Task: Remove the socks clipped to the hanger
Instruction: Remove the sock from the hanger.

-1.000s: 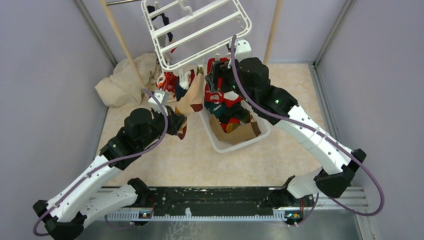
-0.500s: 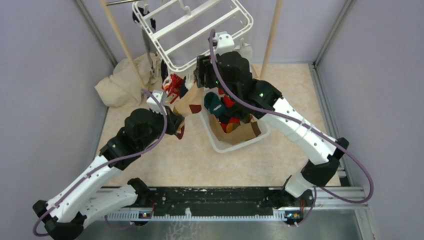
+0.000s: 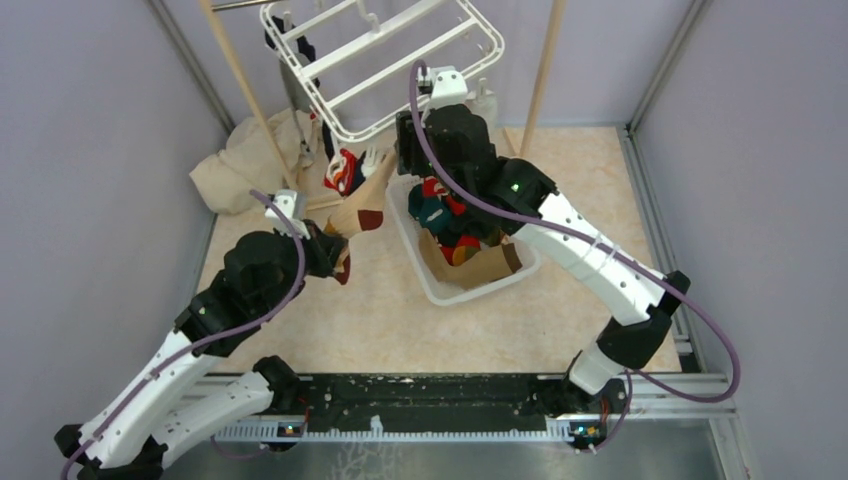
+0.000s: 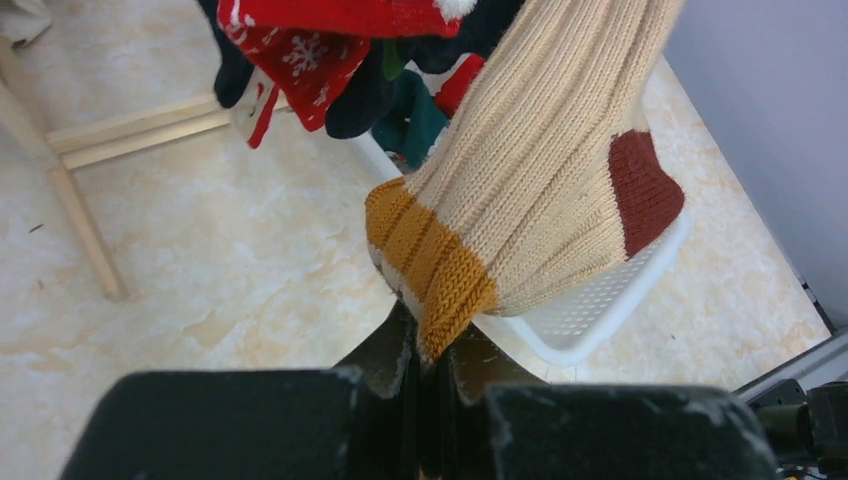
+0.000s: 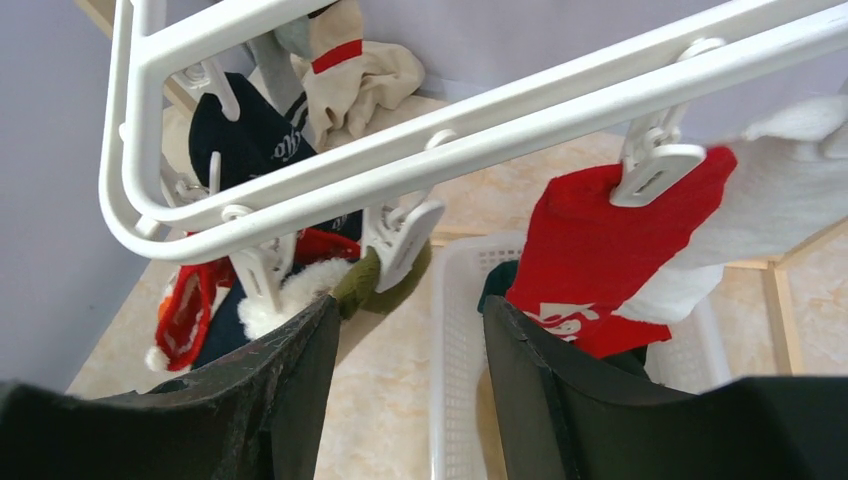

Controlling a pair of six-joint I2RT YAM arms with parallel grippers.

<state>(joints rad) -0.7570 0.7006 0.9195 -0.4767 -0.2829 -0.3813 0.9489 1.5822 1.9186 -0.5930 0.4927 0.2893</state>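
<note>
The white hanger [image 3: 495, 40] hangs tilted at the back, its bars [image 5: 500, 110] filling the top of the right wrist view. Socks dangle from its clips: a red one [image 5: 600, 240], a navy one [image 5: 245, 130] and an olive-cuffed beige one [image 5: 385, 285]. My left gripper [image 4: 430, 350] is shut on the mustard foot of a beige ribbed sock [image 4: 540, 190] with a maroon heel. That sock [image 3: 360, 205] stretches up from the left gripper [image 3: 335, 250] toward the hanger. My right gripper [image 5: 410, 305] is open just below a white clip [image 5: 400, 235], with nothing between its fingers. It sits under the hanger's near edge [image 3: 405, 140].
A white slatted basket [image 3: 440, 290] holding several loose socks [image 3: 455, 235] stands under the right arm. A beige cloth pile [image 3: 250, 160] lies at the back left. Wooden poles [image 3: 240, 80] [image 3: 545, 60] rise on both sides of the hanger, and a wooden floor frame [image 4: 130, 130] lies left.
My left arm has pulled back to the lower left, drawing the beige sock taut. My right gripper has moved left under the hanger and narrowed. The hanger has turned slightly.
</note>
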